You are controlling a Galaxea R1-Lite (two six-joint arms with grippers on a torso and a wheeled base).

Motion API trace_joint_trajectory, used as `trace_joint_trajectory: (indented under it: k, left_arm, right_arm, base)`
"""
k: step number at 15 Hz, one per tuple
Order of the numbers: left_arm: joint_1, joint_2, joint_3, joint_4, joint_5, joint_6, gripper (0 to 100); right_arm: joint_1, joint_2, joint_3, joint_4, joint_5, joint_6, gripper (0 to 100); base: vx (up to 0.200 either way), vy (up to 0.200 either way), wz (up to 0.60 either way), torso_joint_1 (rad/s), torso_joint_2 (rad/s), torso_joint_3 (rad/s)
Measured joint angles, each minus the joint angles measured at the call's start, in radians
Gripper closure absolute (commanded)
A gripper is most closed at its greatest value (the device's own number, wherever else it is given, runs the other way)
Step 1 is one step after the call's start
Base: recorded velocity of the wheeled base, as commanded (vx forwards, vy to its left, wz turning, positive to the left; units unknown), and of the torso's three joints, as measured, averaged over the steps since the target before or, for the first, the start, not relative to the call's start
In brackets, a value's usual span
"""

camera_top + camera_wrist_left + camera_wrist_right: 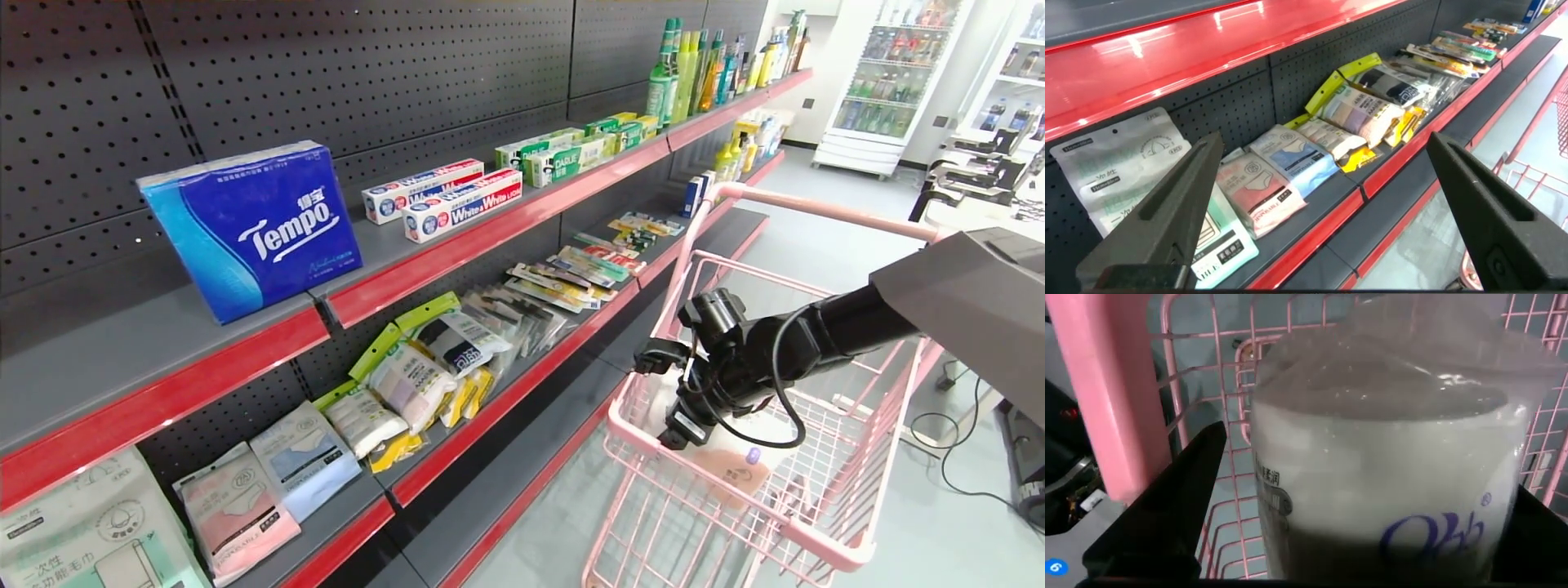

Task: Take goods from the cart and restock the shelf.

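The pink cart [819,210] stands to the right of the shelf [490,234]. My right gripper [671,404] is down inside the cart's near-left corner. There it is open around a white pack in clear plastic [1388,490], one finger [1167,506] on each side and a narrow gap showing at the left finger. The pack [658,392] shows as a white shape behind the gripper. My left gripper [1324,139] is open and holds nothing, hanging in front of the lower shelf's packaged goods [1290,163].
A blue tissue pack [253,224] and toothpaste boxes [445,200] sit on the upper shelf, green bottles [682,69] farther along. Flat packets [408,380] fill the middle shelf. Another item with a purple cap [739,469] lies in the cart. Open floor lies beyond.
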Motion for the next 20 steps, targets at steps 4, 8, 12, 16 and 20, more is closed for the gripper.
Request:
trace_joint_trajectory:
  k: [4, 8, 12, 16, 20]
  left_arm:
    - [0.0, 0.0, 0.0, 0.0, 0.0, 0.0, 0]
    - [0.0, 0.0, 0.0, 0.0, 0.0, 0.0, 0]
    - [0.0, 0.0, 0.0, 0.0, 0.0, 0.0, 0]
    - [0.0, 0.0, 0.0, 0.001, 0.0, 0.0, 0]
    - [0.0, 0.0, 0.0, 0.0, 0.0, 0.0, 0]
  right_arm:
    - [-0.009, 0.018, -0.012, 0.034, -0.003, -0.054, 0]
    - [-0.009, 0.03, -0.079, 0.144, -0.011, -0.064, 0]
    - [-0.003, 0.061, -0.119, 0.147, -0.016, -0.066, 0]
    - [-0.003, 0.076, -0.167, 0.271, -0.017, -0.071, 0]
    - [-0.003, 0.096, -0.221, 0.313, -0.034, -0.075, 0]
  base:
    - [0.0, 0.0, 0.0, 0.0, 0.0, 0.0]
    - [0.0, 0.0, 0.0, 0.0, 0.0, 0.0]
    - [0.0, 0.0, 0.0, 0.0, 0.0, 0.0]
    - [0.0, 0.0, 0.0, 0.0, 0.0, 0.0]
    - [0.0, 0.0, 0.0, 0.0, 0.0, 0.0]
